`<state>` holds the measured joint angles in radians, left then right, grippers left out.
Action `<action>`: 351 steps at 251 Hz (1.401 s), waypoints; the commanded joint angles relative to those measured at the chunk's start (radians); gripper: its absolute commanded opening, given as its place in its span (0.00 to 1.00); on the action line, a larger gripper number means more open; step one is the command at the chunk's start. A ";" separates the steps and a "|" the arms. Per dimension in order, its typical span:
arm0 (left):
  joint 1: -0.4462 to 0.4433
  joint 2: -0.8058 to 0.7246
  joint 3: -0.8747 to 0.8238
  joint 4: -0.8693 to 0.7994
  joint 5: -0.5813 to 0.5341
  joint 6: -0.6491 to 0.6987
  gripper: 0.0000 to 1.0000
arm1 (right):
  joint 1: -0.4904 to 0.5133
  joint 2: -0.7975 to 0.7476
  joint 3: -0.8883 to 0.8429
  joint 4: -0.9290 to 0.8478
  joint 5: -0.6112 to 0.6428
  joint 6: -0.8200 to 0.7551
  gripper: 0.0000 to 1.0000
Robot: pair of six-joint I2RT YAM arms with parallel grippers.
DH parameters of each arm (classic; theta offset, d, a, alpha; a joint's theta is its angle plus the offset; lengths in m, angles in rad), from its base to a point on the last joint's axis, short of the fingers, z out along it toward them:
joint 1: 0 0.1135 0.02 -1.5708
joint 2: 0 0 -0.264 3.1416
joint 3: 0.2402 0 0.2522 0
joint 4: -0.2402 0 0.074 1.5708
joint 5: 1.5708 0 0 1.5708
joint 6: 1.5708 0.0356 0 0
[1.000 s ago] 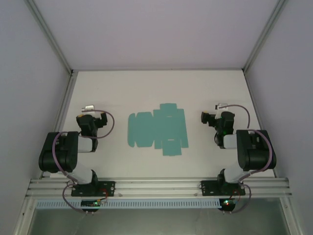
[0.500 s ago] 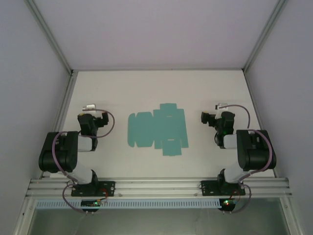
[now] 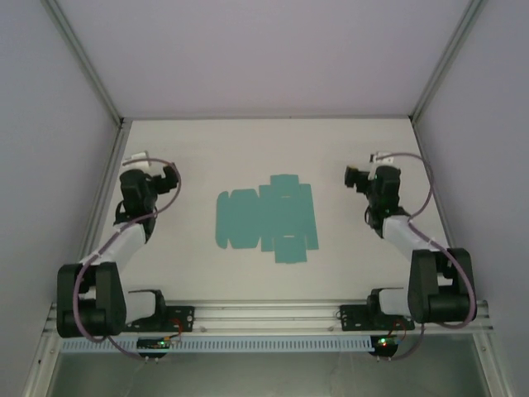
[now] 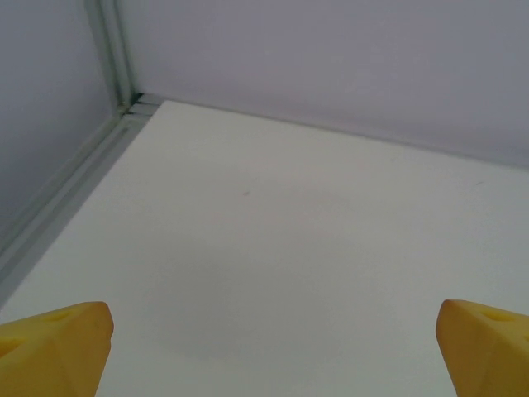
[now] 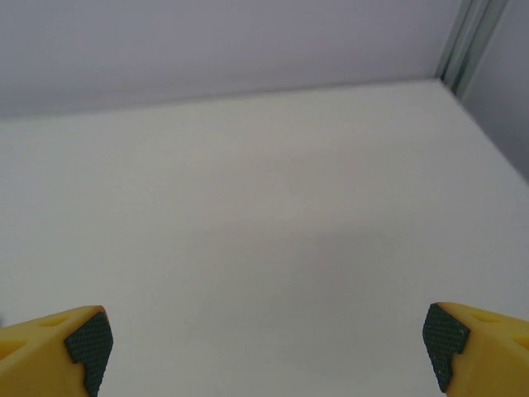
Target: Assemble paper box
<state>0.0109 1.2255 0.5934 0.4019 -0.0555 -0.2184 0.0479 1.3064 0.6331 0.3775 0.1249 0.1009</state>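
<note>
Our left gripper (image 4: 271,351) and right gripper (image 5: 266,347) stand released, empty; the paper box (image 3: 266,217) lies flat between them; we risk sliding or creasing thin card when pinching.

Soft, even, fairly bright light with no clear source; the table (image 3: 248,149) reads off-white, the walls (image 3: 264,50) lilac. Shadows are faint, glare none. The top view is slightly soft and grainy; wrist views blur the background behind the sharp yellow fingertips (image 4: 58,347) at the corners
</note>
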 commanded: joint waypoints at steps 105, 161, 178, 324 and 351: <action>-0.215 0.336 0.230 -0.551 0.534 -0.224 1.00 | 0.320 0.431 0.549 -0.973 -0.112 0.289 0.51; -0.224 0.451 0.281 -0.569 0.636 -0.273 1.00 | 0.316 0.577 0.599 -0.985 -0.180 0.299 0.30; -0.228 0.475 0.283 -0.571 0.702 -0.286 1.00 | 0.316 0.605 0.581 -0.963 -0.179 0.304 0.24; -0.330 0.590 0.369 -0.357 1.015 -0.424 1.00 | 0.350 0.599 0.311 -0.652 -0.223 0.410 0.19; -0.327 0.543 0.360 -0.269 1.062 -0.477 1.00 | 0.358 0.590 0.287 -0.643 -0.217 0.416 0.18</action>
<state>-0.2470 1.7809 0.9539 -0.0616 0.7021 -0.6075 0.3634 1.7996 1.0023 -0.2707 -0.0124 0.4908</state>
